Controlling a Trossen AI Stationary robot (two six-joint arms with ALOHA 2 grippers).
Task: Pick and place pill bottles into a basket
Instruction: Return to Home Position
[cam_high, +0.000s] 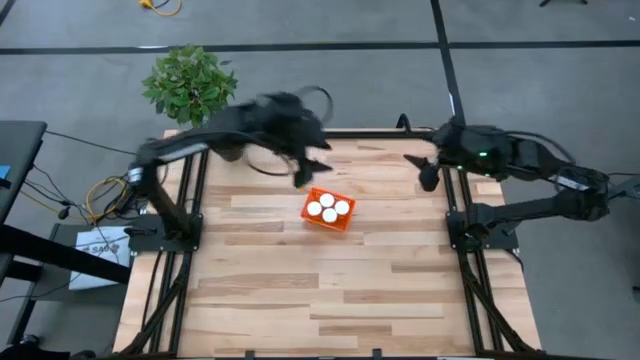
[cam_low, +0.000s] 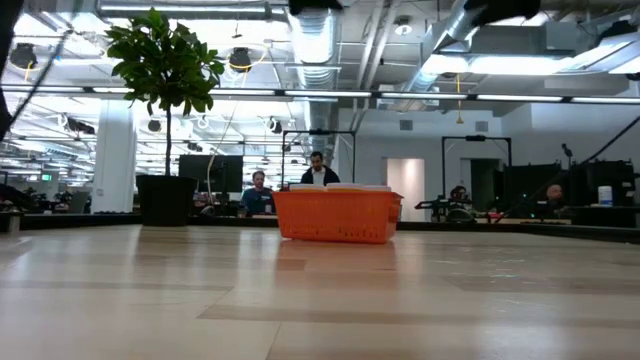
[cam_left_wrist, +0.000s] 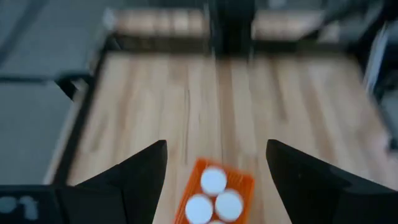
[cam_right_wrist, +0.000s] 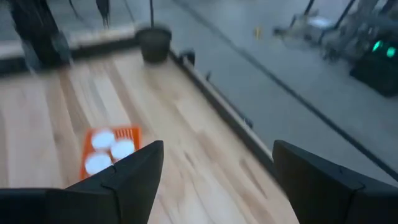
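The orange basket (cam_high: 328, 209) stands on the table a little past its middle, with four white pill bottle caps (cam_high: 327, 207) showing inside it. It also shows in the low view (cam_low: 336, 214), the left wrist view (cam_left_wrist: 214, 194) and the right wrist view (cam_right_wrist: 111, 151). My left gripper (cam_high: 312, 168) is open and empty, in the air above the table just beyond the basket toward the far left. My right gripper (cam_high: 420, 170) is open and empty, high near the table's far right edge. The fourth bottle shows.
A potted plant (cam_high: 190, 82) stands past the table's far left corner; its dark pot shows in the low view (cam_low: 166, 200). Dark arm frames run along the table's left and right edges. Bare wood lies on the near side of the basket. People sit in the room behind.
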